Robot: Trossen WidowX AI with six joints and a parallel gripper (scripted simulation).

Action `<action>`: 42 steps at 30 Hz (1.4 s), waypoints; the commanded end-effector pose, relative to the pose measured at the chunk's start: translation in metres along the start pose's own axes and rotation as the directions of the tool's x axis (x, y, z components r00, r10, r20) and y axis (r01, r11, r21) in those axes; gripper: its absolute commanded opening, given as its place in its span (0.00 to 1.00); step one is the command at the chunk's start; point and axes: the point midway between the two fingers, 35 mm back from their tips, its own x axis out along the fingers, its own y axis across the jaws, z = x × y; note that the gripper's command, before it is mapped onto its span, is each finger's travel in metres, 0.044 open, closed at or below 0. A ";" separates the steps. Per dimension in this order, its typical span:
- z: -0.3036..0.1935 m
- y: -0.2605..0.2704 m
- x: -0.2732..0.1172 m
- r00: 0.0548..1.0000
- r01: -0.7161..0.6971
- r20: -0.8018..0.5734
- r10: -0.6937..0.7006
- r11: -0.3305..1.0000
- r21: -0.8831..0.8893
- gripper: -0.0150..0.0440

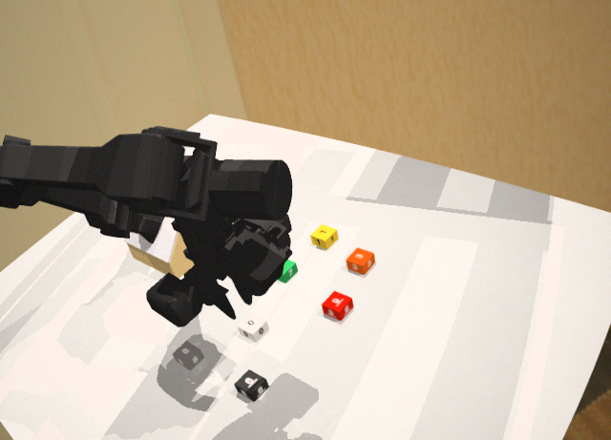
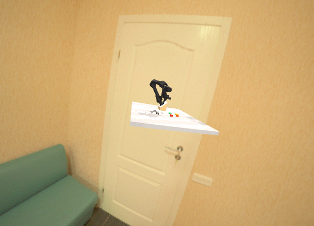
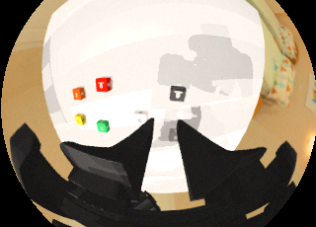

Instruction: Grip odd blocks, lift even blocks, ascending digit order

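Observation:
My gripper (image 1: pixel 242 309) (image 3: pixel 165 122) is raised above the table, its fingers a little apart with nothing between them. A white block (image 1: pixel 253 328) (image 3: pixel 140 117) shows 0. A grey block (image 1: pixel 188 355) (image 3: pixel 174 134) lies in the arm's shadow and seems to show 8. A black block (image 1: pixel 251 385) (image 3: pixel 178 93) seems to show 9. A red block (image 1: pixel 337 305) (image 3: pixel 103 84) has an unclear digit. An orange block (image 1: pixel 360 261) (image 3: pixel 79 93) shows 3, a yellow block (image 1: pixel 324 237) (image 3: pixel 80 119) 1, and a green block (image 1: pixel 287 271) (image 3: pixel 103 126) 7, partly hidden by the arm in the top view.
A tan object with a slanted white top (image 1: pixel 158 248) stands on the table (image 1: pixel 444 297) behind the gripper, close to the arm. The table's far edge runs along the back in the top view. A green sofa (image 2: pixel 45 188) stands away from the table.

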 end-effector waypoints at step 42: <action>-0.111 0.161 0.107 1.000 0.009 -0.013 -0.010 0.999 -0.031 0.93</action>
